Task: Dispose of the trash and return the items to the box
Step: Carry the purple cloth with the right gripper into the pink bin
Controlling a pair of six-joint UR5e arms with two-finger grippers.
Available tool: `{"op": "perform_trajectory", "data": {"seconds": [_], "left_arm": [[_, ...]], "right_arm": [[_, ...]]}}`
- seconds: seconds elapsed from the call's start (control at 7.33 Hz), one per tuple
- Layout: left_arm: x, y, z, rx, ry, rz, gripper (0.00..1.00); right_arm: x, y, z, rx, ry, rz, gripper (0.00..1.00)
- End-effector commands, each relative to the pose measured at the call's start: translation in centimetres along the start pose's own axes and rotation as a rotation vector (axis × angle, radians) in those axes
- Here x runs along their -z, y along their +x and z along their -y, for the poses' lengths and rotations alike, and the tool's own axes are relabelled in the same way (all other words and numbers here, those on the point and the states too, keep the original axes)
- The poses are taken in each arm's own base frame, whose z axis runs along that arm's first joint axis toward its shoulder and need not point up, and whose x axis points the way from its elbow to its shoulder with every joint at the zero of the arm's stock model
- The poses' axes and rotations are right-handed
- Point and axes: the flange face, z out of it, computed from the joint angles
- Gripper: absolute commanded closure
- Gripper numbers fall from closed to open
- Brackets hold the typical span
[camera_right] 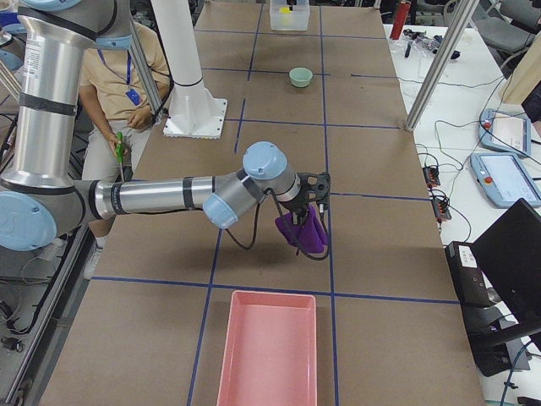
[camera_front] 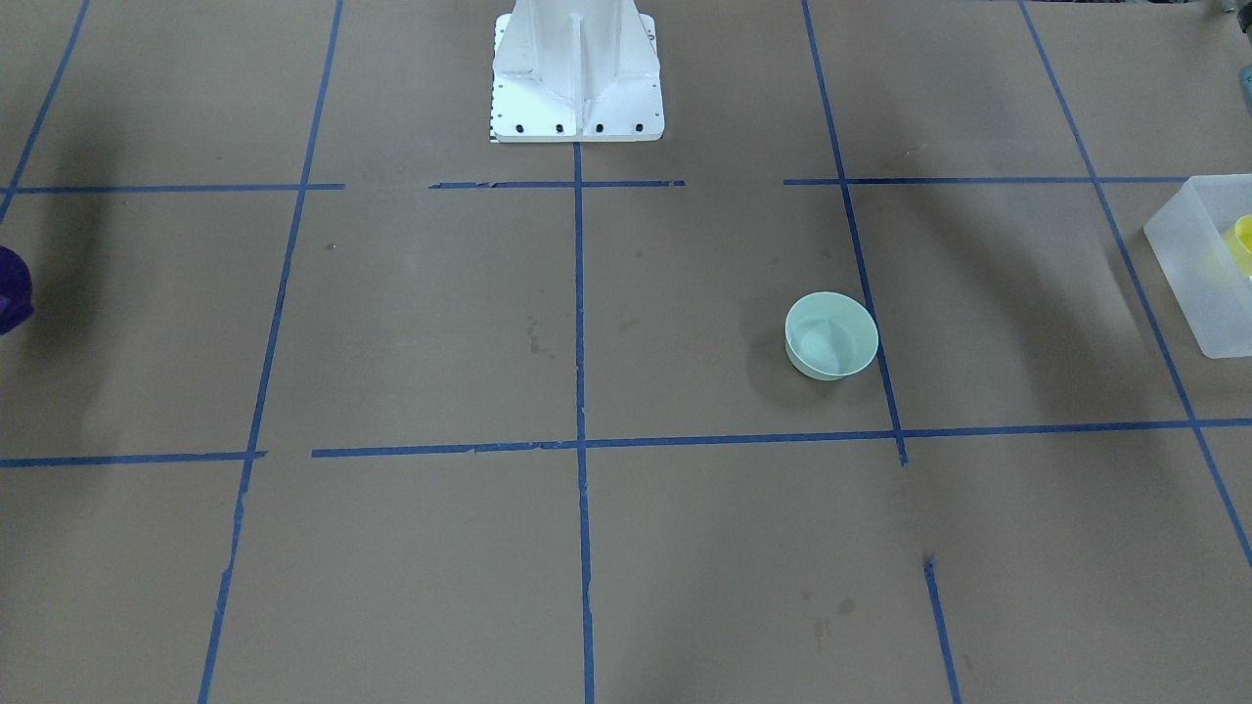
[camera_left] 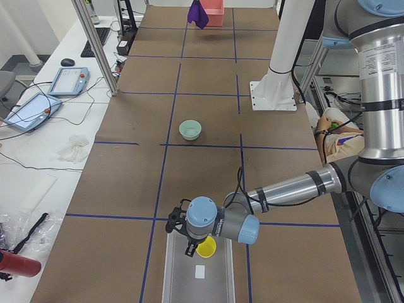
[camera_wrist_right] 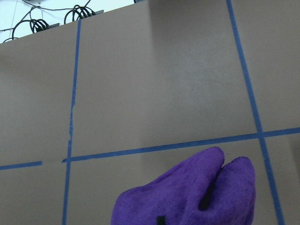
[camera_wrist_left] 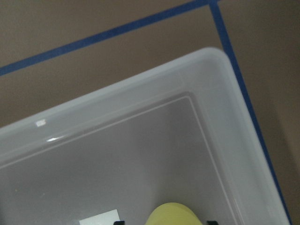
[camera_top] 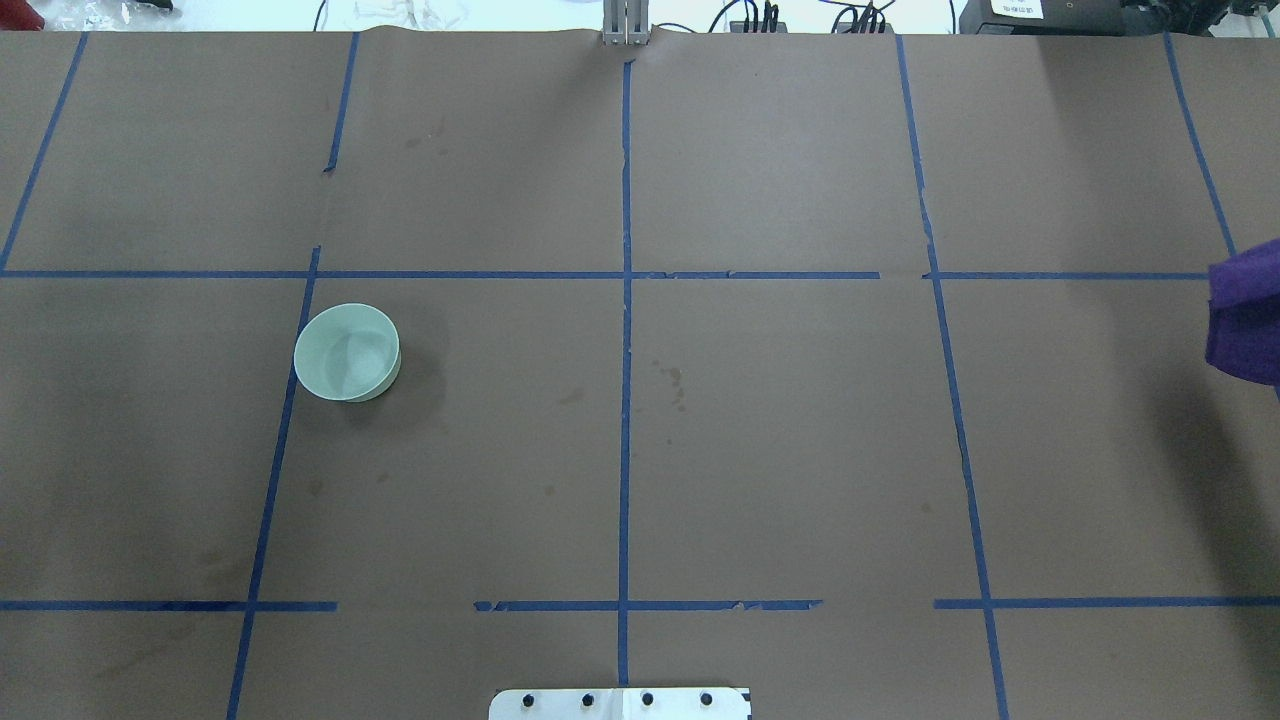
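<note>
The yellow cup sits inside the frosted box by the fingertips of my left gripper, which is opening. The cup and the box also show at the right edge of the front view. The mint-green bowl stands upright on the brown table, apart from both arms; it also shows in the front view. My right gripper is shut on a purple cloth and holds it above the table.
A pink tray lies at the table's right end, just beyond the purple cloth. The white robot pedestal stands at the table's rear middle. A seated person is behind the robot. Aluminium posts stand along the far edge.
</note>
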Motion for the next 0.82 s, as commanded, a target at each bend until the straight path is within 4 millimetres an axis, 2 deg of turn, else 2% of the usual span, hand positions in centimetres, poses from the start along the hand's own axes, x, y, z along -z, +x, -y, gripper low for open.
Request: {"op": "perform_trajectory", "data": {"seconds": [0.0,0.14,0.27,0.41,0.55,0.68], "left_arm": [[4.4,1.8,3.7,-0.041,0.088,0.076,0.22],[5.6,2.4,5.7,0.009,0.116,0.085,0.22],[6.3,2.8,7.5,0.021,0.14,0.084,0.22],[7.2,3.4,8.9,0.035,0.162,0.083,0.22],[8.4,4.5,10.6,0.108,0.198,0.076,0.22],[8.8,4.8,11.5,0.117,0.211,0.072,0.22]], "right_arm": [[2.8,7.5,-4.7,0.066,0.009,-0.062,1.0],[3.8,10.5,-5.7,0.091,0.014,-0.093,1.0],[6.3,13.7,-5.8,0.103,0.016,-0.137,1.0],[8.7,16.0,-5.1,0.147,0.009,-0.175,1.0],[10.8,17.2,-3.4,0.159,-0.02,-0.202,1.0],[11.8,18.1,-1.4,0.208,-0.046,-0.293,1.0]]}}
